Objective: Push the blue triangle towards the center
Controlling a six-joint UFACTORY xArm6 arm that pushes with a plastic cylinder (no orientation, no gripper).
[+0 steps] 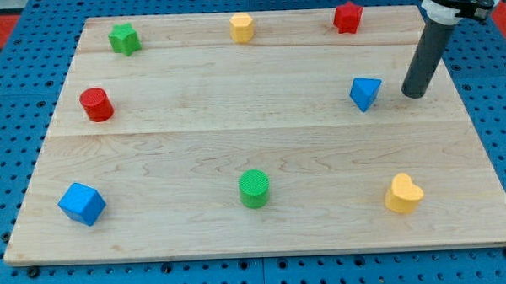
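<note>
The blue triangle (365, 92) lies on the wooden board (261, 142) at the view's right, a little above mid-height. My tip (414, 94) stands on the board just to the right of the triangle, with a small gap between them. The dark rod rises from the tip toward the view's top right corner.
A green star (124, 38), a yellow hexagon-like block (242, 28) and a red star (347, 17) sit along the top. A red cylinder (96, 104) is at left. A blue cube (81, 204), green cylinder (255, 188) and yellow heart (403, 194) sit along the bottom.
</note>
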